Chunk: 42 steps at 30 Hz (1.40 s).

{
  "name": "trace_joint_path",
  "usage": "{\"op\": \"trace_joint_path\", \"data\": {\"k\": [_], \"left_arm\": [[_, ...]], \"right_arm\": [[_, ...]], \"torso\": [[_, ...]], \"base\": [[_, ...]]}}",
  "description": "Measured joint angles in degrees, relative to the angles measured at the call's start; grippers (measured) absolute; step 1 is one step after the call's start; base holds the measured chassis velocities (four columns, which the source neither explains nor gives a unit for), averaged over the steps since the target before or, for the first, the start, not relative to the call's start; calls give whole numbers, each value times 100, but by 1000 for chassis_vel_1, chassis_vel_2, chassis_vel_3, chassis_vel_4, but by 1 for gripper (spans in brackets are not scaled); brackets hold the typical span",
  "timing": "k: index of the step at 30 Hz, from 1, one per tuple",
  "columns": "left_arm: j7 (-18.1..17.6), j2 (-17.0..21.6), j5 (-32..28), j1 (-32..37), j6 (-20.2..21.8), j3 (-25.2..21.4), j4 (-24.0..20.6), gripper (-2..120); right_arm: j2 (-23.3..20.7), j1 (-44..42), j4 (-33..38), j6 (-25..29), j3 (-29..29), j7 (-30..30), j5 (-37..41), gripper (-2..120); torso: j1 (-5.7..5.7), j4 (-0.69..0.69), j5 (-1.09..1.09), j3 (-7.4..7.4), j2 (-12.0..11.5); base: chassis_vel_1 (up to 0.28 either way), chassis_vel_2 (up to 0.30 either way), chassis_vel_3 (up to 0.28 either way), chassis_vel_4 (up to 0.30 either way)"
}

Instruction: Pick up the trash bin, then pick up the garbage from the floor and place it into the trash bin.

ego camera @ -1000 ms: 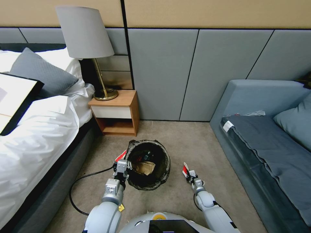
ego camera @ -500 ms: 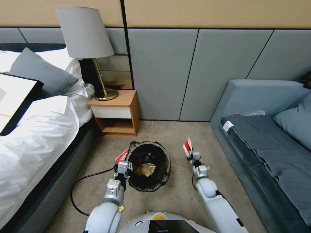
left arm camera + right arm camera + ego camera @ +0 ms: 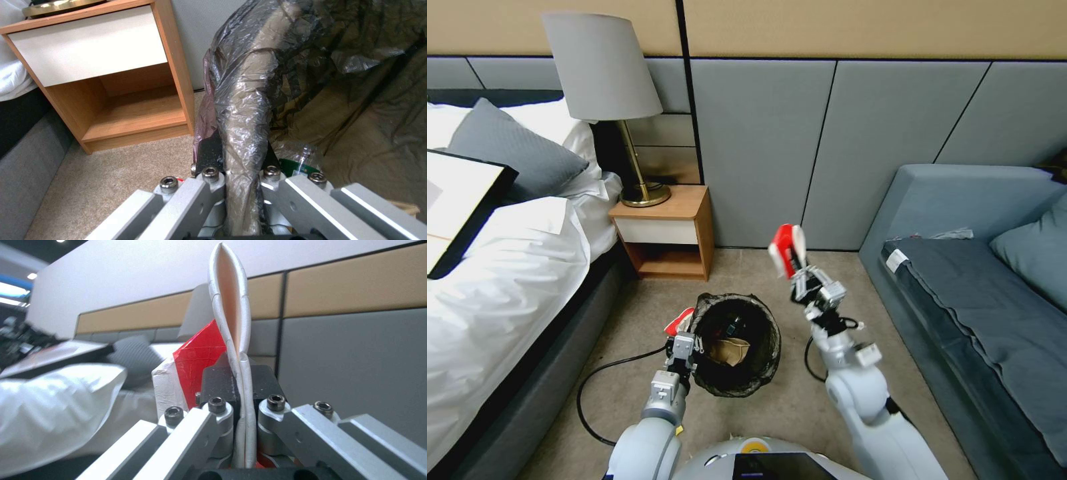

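Nearest the robot, the left gripper (image 3: 683,347) is clamped on the near left rim of the trash bin (image 3: 764,353), its jaws pinching the bag-covered edge from both sides, as the left wrist view confirms (image 3: 238,166). The trash bin (image 3: 356,100) stands upright on the beige carpet (image 3: 800,407), lined with a crinkled dark bag folded over the rim; a brown cardboard scrap (image 3: 727,348) lies inside it, along with a plastic bottle (image 3: 298,156) with a green label pressed against the liner. A red-and-white wrapper (image 3: 678,321) lies on the floor just beside the bin's left side, behind the left gripper. A black cable (image 3: 587,393) loops across the carpet to the left of the bin. The right gripper (image 3: 802,277) is raised above the floor, to the right of and beyond the bin, jaws closed tight on a flattened red-and-white paper cup (image 3: 786,248); the right wrist view shows the cup (image 3: 231,326) pinched flat between the jaws (image 3: 242,400) and standing up from them. Farther back, a wooden nightstand (image 3: 667,233) carries a lamp (image 3: 604,73) against the grey panelled wall. A bed (image 3: 500,267) with white covers lies to the left, a grey sofa (image 3: 974,293) to the right.
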Motion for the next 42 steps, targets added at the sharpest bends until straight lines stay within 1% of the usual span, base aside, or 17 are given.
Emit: {"op": "trace_joint_path", "data": {"k": [4,5,8,20,39,42], "left_arm": [[7,-19,34,8,0,28,-16,0],[7,-19,34,8,0,28,-16,0],[14,-40,40,-7,-1,37,-34,0],[27,-45,31,-86,0,54,-46,0],[30,-72,-9,-136,18,33,-91,0],[32,-86,-14,-152,23,34,-95,0]], "right_arm": [[69,-1,-356,52,-215,-4,-88,0],[69,-1,-356,52,-215,-4,-88,0],[177,-29,-692,184,-261,1,-210,0],[205,-171,-1221,399,-255,31,-307,0],[150,-396,-1558,564,-260,30,-530,0],[123,-412,-1562,552,-260,20,-563,6]], "torso": [[0,0,0,0,0],[0,0,0,0,0],[0,0,0,0,0],[0,-1,0,0,0],[0,-1,0,0,0],[0,0,0,0,0]], "base": [[0,0,0,0],[0,0,0,0],[0,0,0,0],[0,0,0,0],[0,0,0,0],[0,0,0,0]]}}
